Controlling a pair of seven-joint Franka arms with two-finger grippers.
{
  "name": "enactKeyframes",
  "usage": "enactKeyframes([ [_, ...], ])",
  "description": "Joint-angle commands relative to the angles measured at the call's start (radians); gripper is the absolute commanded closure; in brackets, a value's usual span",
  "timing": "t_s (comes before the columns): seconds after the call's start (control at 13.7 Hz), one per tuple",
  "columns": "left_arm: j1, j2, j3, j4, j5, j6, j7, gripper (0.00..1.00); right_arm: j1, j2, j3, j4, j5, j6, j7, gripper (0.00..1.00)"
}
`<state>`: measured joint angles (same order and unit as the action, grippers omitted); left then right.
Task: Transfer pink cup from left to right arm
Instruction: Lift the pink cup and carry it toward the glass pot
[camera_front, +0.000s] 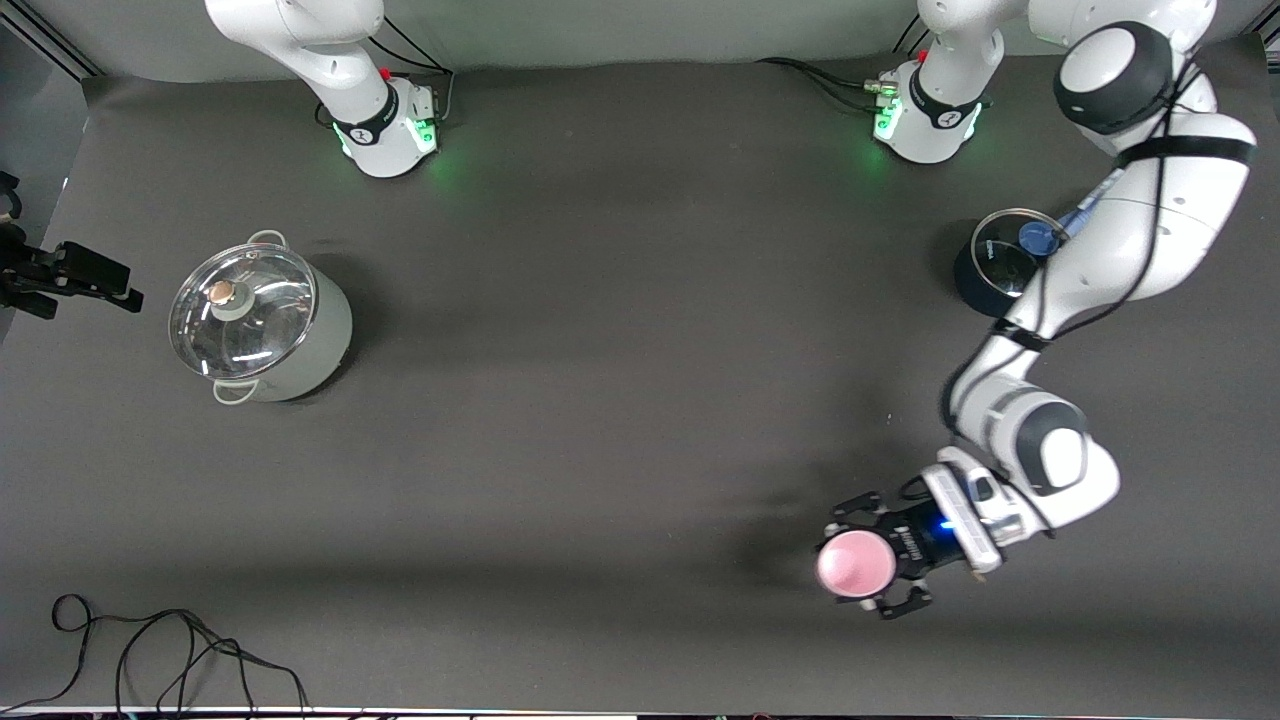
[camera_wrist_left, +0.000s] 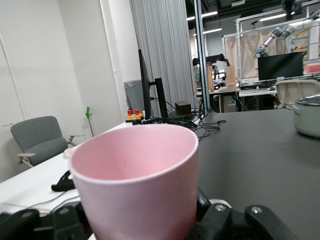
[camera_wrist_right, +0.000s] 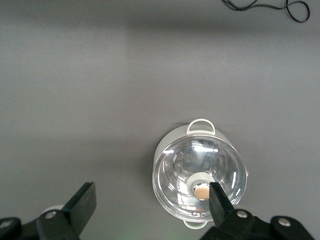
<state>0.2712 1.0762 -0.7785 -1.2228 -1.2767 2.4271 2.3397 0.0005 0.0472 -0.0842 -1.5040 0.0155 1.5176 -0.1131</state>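
Matte dark grey sheeting covers the table (camera_front: 620, 400), with a loose black cable (camera_front: 170, 650) lying at the edge nearest the front camera, toward the right arm's end. A pale lidded pot (camera_front: 262, 325) stands there too; the right gripper (camera_wrist_right: 150, 207) hangs above it, fingers spread and empty. Toward the left arm's end, the left gripper (camera_front: 880, 565) is clamped on the pink cup (camera_front: 855, 565), mouth pointing up, long axis vertical.
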Motion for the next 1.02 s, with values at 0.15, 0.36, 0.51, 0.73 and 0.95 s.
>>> enactKeyframes([
  [0.15, -0.167, 0.004, -0.010, 0.140, -0.020, 0.128, -0.146, 1.00, -0.002, 0.002, -0.006, 0.024, 0.015, -0.020, -0.019, 0.00],
  [0.36, -0.257, -0.002, -0.065, 0.180, -0.020, 0.303, -0.152, 1.00, 0.009, 0.002, 0.000, 0.033, 0.014, -0.020, -0.005, 0.00],
  [0.51, -0.309, -0.002, -0.129, 0.186, -0.016, 0.461, -0.167, 1.00, 0.001, 0.005, -0.006, 0.033, 0.017, -0.025, -0.003, 0.00],
  [0.73, -0.409, -0.022, -0.143, 0.227, -0.015, 0.593, -0.220, 1.00, 0.007, 0.003, -0.003, 0.045, 0.018, -0.025, 0.155, 0.00],
  [0.95, -0.536, -0.024, -0.139, 0.301, -0.012, 0.752, -0.263, 1.00, 0.009, -0.006, 0.001, 0.059, 0.052, -0.030, 0.410, 0.00],
])
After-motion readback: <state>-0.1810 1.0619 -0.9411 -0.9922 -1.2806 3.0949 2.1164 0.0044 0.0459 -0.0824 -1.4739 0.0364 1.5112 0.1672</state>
